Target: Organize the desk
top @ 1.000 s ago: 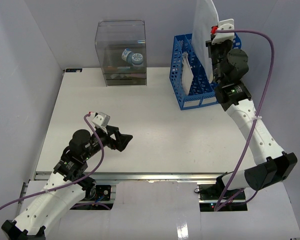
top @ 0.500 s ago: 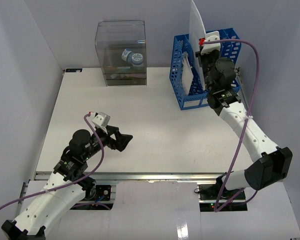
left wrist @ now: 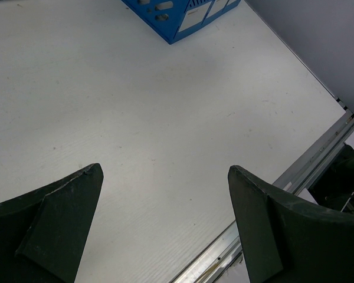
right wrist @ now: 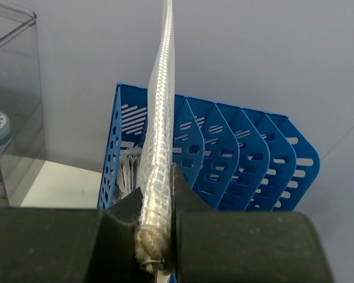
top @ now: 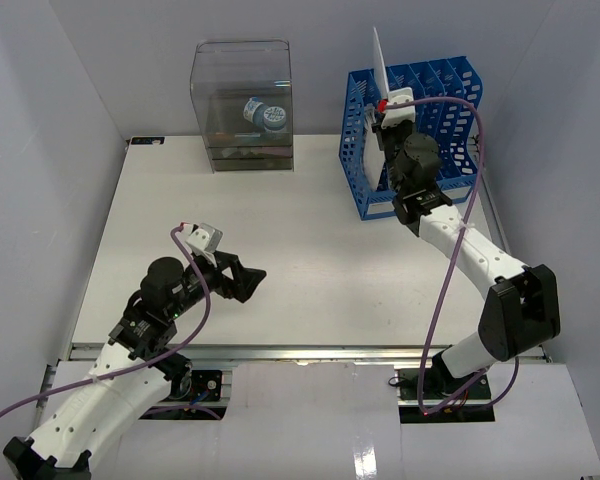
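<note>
The desk [top: 310, 250] is a wide white tabletop with a metal rail [top: 310, 352] along its front. My right gripper [top: 384, 122] is shut on a flat white mesh pouch [top: 378, 55], held upright and edge-on above the left end of the blue slotted file rack [top: 435, 95]. In the right wrist view the pouch [right wrist: 159, 112] rises straight up from between the closed fingers of the right gripper [right wrist: 159, 186], over the rack [right wrist: 242, 153]. My left gripper [top: 248, 280] hovers open above the desk's front left, with nothing between the fingers of the left gripper [left wrist: 165, 171].
A clear plastic box [top: 242, 100] with a round blue-and-white item inside stands at the back. White papers [top: 372, 150] lean in the rack's leftmost slot. White walls close in the left, back and right. The front rail [left wrist: 265, 194] lies off to the side of my left gripper.
My right arm has swung left and lower with the pouch, which now stands edge-on over the rack's left slots. The left arm has not moved.
</note>
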Controlling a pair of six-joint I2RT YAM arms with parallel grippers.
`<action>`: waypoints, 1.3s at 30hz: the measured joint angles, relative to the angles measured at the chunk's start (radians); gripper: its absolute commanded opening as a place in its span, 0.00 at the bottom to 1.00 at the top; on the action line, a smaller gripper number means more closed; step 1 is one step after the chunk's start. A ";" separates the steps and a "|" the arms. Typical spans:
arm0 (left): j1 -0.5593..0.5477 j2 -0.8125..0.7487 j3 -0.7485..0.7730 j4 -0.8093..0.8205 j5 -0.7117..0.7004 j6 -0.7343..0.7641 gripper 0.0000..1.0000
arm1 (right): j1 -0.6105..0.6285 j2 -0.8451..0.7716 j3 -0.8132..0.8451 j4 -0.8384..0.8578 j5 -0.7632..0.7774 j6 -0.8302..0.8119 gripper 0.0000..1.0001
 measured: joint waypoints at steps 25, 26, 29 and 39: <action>0.000 -0.027 0.000 0.000 -0.004 -0.004 0.98 | -0.074 -0.361 -0.051 -0.474 -0.342 0.059 0.90; 0.000 -0.027 0.000 0.000 -0.004 -0.004 0.98 | -0.074 -0.435 -0.096 -0.502 -0.390 0.059 0.90; 0.000 -0.030 0.000 -0.001 0.000 -0.003 0.98 | -0.073 -0.606 -0.188 -0.609 -0.531 0.083 0.90; 0.000 -0.105 0.016 -0.104 0.026 0.035 0.98 | -0.110 -0.745 -0.542 -0.874 -0.451 0.223 0.90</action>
